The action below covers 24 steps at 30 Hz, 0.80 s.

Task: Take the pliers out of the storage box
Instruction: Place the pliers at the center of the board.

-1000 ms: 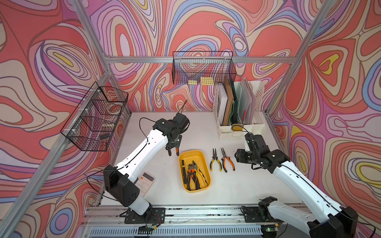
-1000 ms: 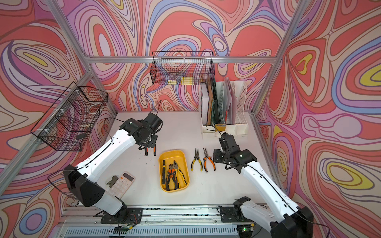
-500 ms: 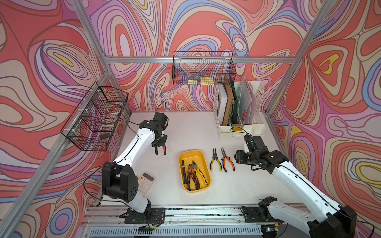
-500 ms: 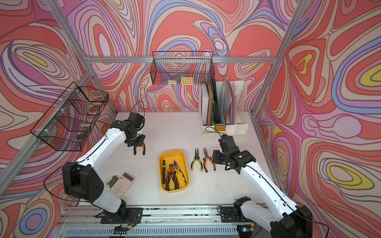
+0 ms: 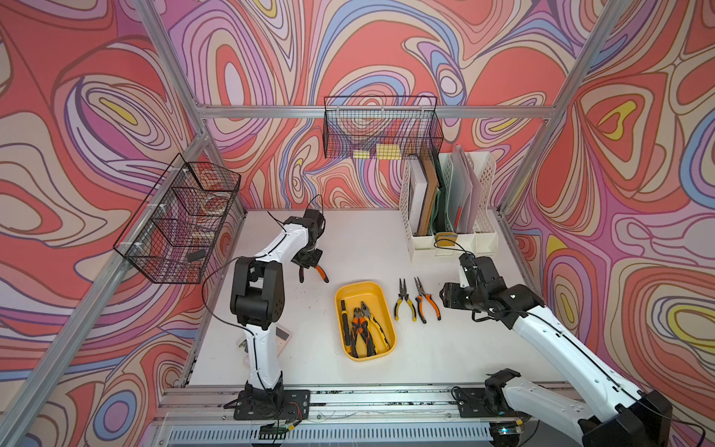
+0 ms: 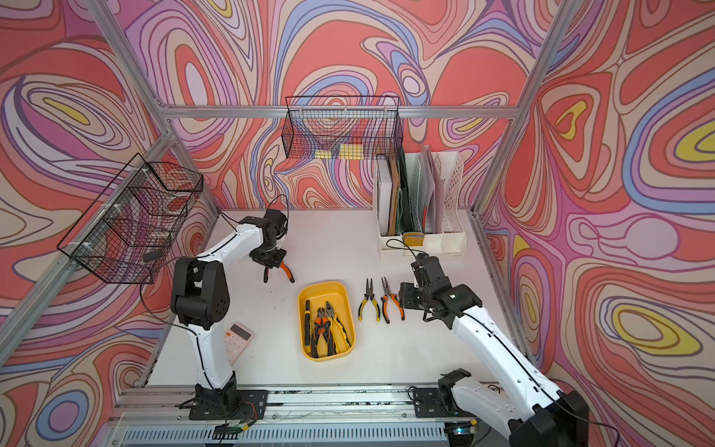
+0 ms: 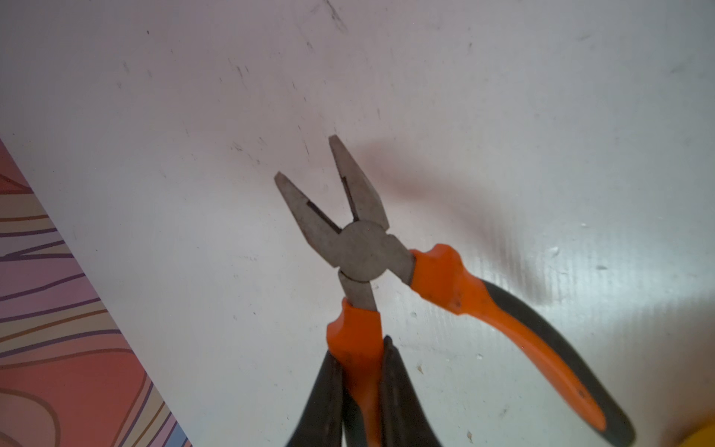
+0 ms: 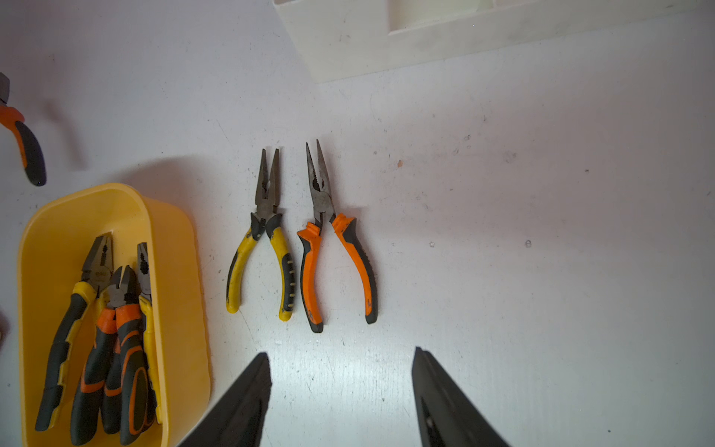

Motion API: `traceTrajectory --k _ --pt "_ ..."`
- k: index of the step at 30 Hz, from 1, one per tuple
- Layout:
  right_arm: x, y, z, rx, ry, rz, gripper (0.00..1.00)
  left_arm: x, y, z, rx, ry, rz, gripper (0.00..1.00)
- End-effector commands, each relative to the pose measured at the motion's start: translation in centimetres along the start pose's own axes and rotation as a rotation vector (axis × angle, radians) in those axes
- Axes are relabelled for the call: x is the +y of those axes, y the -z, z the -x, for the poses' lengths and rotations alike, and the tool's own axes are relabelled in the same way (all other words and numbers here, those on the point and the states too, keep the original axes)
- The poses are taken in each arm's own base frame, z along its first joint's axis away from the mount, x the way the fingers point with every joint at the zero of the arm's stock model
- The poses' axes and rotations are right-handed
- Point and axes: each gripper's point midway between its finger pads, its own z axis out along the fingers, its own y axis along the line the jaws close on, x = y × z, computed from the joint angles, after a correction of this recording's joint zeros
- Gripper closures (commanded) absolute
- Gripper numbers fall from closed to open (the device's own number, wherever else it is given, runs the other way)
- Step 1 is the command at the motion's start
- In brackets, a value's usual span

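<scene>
- left gripper [image 7: 361, 356]: clamped almost closed on one handle of blunt orange-handled pliers [image 7: 361, 247], over table [image 7: 193, 154], 10 o'clock of storage box [image 5: 360, 294].
- right gripper [image 8: 341, 352]: fingers spread, gripping nothing.
- boxed pliers [image 5: 363, 329]: several lie inside.
- yellow needle-nose pliers [image 8: 267, 216] and orange needle-nose pliers [image 8: 323, 205]: side by side at box's 3 o'clock.

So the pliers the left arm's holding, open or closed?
Open: the orange-handled pliers show jaws spread in a V, handles splayed, one handle pinched between the left fingers.
</scene>
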Motion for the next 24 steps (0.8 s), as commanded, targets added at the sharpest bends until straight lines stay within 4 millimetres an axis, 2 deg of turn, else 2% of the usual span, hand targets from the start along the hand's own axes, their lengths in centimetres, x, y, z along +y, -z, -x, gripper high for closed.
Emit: traceTrajectory --k 1,9,17,20,24 --pt "-0.3 -0.1 0.0 -0.012 -0.004 -0.005 0.34 2.6 -0.4 0.9 -0.003 0.007 0.070 1.00" --pt "0.1 -0.6 -0.3 0.012 0.009 0.015 0.34 2.8 -2.7 0.3 0.054 0.015 0.068 1.00" --pt "0.1 -0.5 -0.3 0.008 0.006 0.012 0.31 3.0 -4.1 0.8 0.089 0.035 0.098 1.00" --pt "0.0 -0.5 -0.4 0.013 0.007 0.007 0.31 2.9 -4.3 1.0 0.095 0.068 0.091 0.84" --pt "0.0 -0.4 -0.3 0.013 0.005 0.006 0.31 3.1 -4.3 1.3 0.090 0.102 0.083 0.76"
